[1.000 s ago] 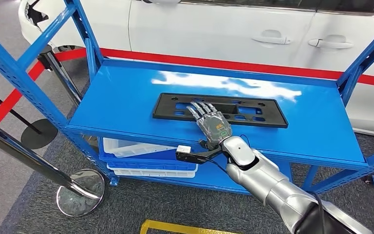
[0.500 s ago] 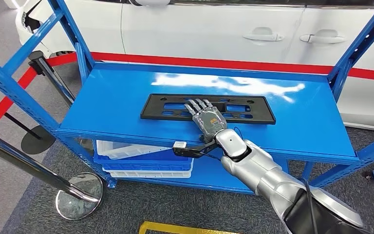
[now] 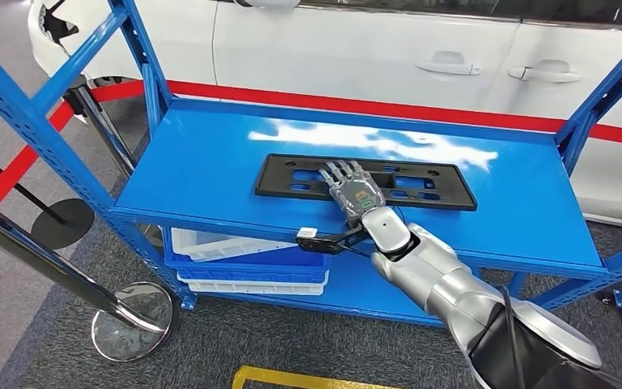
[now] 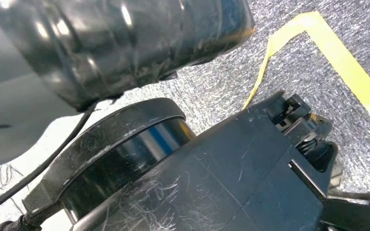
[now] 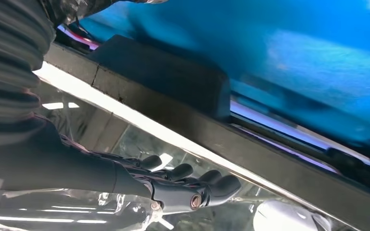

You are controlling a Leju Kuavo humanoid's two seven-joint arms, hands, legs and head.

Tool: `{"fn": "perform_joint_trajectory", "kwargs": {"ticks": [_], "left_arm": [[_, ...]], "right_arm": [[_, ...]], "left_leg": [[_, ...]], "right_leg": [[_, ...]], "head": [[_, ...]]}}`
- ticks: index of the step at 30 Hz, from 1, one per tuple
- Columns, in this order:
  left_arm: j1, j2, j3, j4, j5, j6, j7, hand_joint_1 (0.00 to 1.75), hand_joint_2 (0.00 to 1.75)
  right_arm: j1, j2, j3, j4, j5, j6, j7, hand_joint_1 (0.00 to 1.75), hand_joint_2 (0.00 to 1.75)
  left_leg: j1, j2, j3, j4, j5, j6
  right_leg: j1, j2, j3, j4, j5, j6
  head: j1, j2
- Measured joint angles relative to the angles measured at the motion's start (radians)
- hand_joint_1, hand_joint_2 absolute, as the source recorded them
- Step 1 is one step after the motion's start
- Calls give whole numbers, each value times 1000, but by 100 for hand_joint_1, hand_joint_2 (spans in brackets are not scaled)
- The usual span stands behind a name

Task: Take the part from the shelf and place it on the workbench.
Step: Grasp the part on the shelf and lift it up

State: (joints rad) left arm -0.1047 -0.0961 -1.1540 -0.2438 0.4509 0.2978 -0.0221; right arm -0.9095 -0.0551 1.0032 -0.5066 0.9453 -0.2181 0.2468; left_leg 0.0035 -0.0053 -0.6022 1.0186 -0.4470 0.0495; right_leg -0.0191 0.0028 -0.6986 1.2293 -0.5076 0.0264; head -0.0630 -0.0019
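One robot arm, the right, reaches forward over a blue metal shelf (image 3: 210, 170). Its right hand (image 3: 355, 192) is palm down over a long, flat black part (image 3: 421, 181) with rectangular cut-outs, which rests flat near the middle of the top level. The fingers are stretched forward over the part's middle toward its far edge. From the head view they look open rather than closed around anything, though whether the thumb has caught the underside cannot be told.

To do this step well, the hand probably needs the thumb under the near edge and the fingers pressing down from above, gripping near the part's middle so it lifts level rather than tipping.

Around it: a white car (image 3: 389, 57) stands just behind the shelf, with a red barrier belt (image 3: 372, 107) between. Blue uprights rise at the shelf corners and could catch the long part as it swings out. White and blue bins (image 3: 235, 259) sit on the lower level. A chrome barrier post base (image 3: 134, 320) stands on the grey carpet to the left.
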Motion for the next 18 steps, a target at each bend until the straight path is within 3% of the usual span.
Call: {"fn": "perform_joint_trajectory", "kwargs": {"ticks": [2,4,6,8,9,12,13,14,15,16,18], "left_arm": [[0,0,0,0,1,0,0,0,0],[0,0,0,0,5,0,0,0,0],[0,0,0,1,11,0,0,0,0],[0,1,0,1,18,1,0,0,0],[0,1,0,2,21,1,0,0,0],[1,1,0,4,30,1,-1,0,0],[1,1,0,5,32,1,-1,0,0],[2,2,0,6,33,1,-1,0,0],[2,2,0,6,33,1,-2,0,0],[2,2,0,7,34,1,-2,0,0],[0,3,0,7,34,1,-3,0,0]], "right_arm": [[-13,-6,0,11,-2,3,4,0,175],[-22,-10,0,18,-6,4,10,0,175],[-29,-16,0,24,-12,4,18,0,175],[-37,-23,0,30,-18,4,25,0,175],[-40,-26,0,33,-20,4,29,0,175],[-42,-37,0,39,-24,4,36,2,175],[-43,-41,0,41,-26,4,37,4,175],[-44,-45,0,42,-28,4,37,7,175],[-46,-49,0,44,-29,4,38,9,175],[-49,-53,0,45,-30,4,39,50,175],[-56,-60,0,47,-30,3,43,133,175]], "left_leg": [[-2,-2,-3,12,-7,-5],[-5,-3,-8,18,-10,-14],[-5,-2,-10,18,-10,-24],[-3,-1,-19,41,-29,-35],[-1,0,-35,78,-52,-42],[6,0,-119,257,-131,-57],[8,0,-133,285,-133,-60],[9,0,-128,273,-115,-60],[10,0,-105,223,-82,-59],[10,0,-72,153,-48,-57],[7,-1,-18,40,-10,-48]], "right_leg": [[2,-1,60,-124,47,-5],[5,0,84,-176,53,-11],[5,3,85,-181,56,-18],[1,4,88,-188,62,-27],[-2,4,89,-191,64,-32],[-3,4,88,-191,64,-36],[-3,4,88,-191,64,-36],[-3,4,89,-191,64,-36],[-4,5,90,-191,63,-35],[-4,5,91,-191,63,-33],[-2,7,89,-191,62,-25]], "head": [[1,0],[0,0],[0,0],[-3,0],[-4,0],[-8,0],[-8,0],[-8,0],[-8,0],[-8,0],[-7,0]]}}
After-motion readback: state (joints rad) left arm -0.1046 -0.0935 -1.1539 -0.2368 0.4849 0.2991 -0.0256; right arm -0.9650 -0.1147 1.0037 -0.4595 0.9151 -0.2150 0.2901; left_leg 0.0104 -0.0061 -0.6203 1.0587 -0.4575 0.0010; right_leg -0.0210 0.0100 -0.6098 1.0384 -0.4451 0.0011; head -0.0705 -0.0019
